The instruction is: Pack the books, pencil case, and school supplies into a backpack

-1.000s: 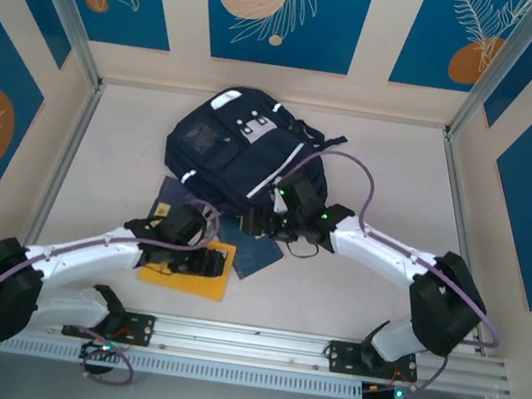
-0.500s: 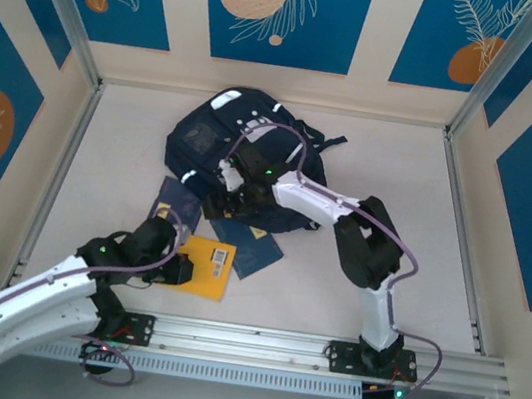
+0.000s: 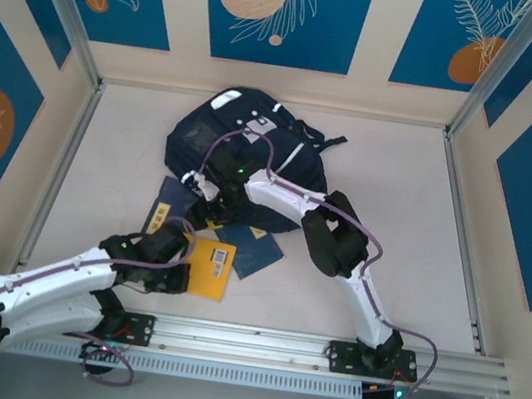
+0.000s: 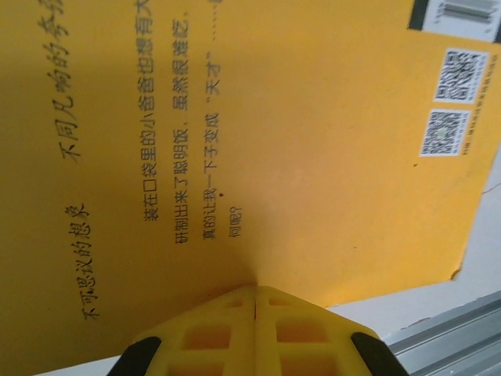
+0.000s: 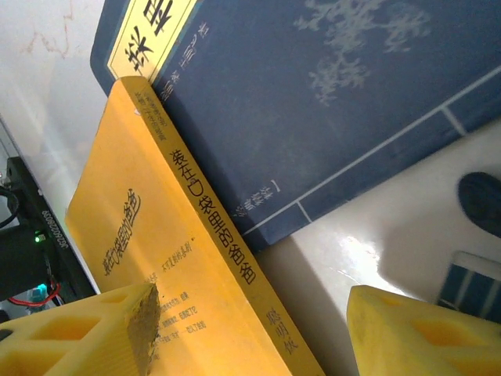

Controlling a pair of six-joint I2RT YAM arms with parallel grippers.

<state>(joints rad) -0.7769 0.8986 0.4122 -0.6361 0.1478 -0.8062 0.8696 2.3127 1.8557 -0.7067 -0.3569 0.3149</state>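
The navy backpack [image 3: 205,139] lies flat at the back of the table. In front of it lie navy books [image 3: 166,206] [image 5: 313,102], with the orange-yellow book [image 3: 210,264] [image 4: 297,141] [image 5: 133,235] partly over one. My left gripper [image 3: 177,271] [image 4: 256,288] is shut, its tips against that book's near edge. My right gripper [image 3: 204,193] [image 5: 258,329] hangs open just over the orange book's spine and the bare table beside it. Another navy book [image 3: 256,249] lies to the right. The loose school supplies are out of view.
A metal rail [image 3: 253,344] [image 4: 462,329] runs along the near edge. The right arm's elbow [image 3: 337,233] stands over the table's middle, and its forearm crosses the backpack's lower edge. Walls and frame posts [image 3: 67,143] close in the sides.
The right arm has swung left across the backpack's front, ending above the books. The left gripper has drawn back from the top of the orange book to its near edge.
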